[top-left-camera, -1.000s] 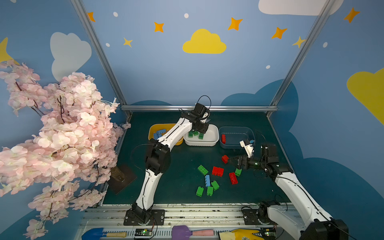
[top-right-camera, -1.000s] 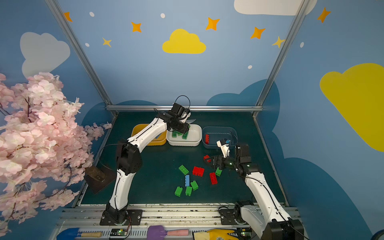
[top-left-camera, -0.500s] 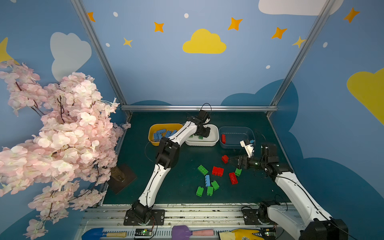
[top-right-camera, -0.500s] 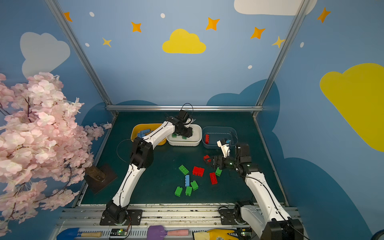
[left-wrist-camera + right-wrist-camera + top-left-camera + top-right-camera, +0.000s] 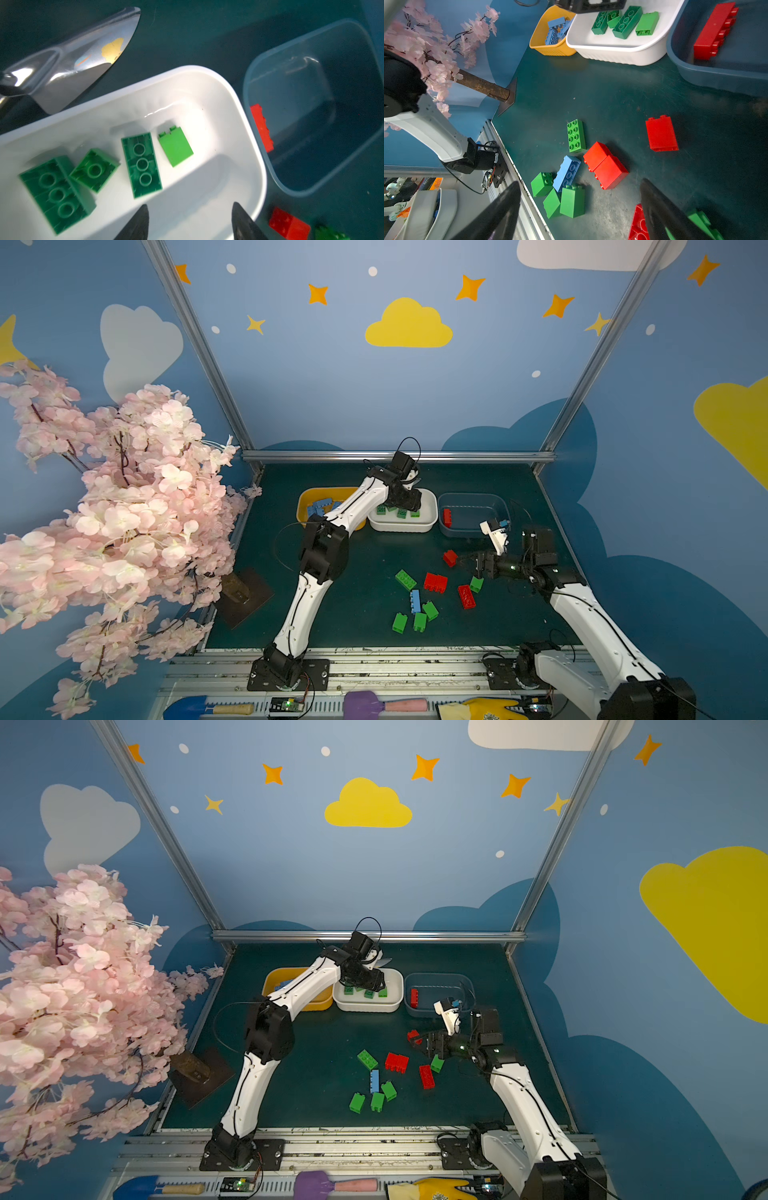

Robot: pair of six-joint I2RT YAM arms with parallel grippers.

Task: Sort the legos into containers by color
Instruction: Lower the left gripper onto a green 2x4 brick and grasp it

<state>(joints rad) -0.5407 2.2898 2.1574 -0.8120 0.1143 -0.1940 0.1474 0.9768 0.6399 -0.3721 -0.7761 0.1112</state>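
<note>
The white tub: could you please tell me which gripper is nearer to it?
Left. The left gripper hovers over the white tub; the right gripper is off by a loose red brick.

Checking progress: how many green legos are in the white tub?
4, across the white tub: a long one, a short one beside it, another long one, a light-green one nearest the blue-grey tub. None seems hidden.
</note>
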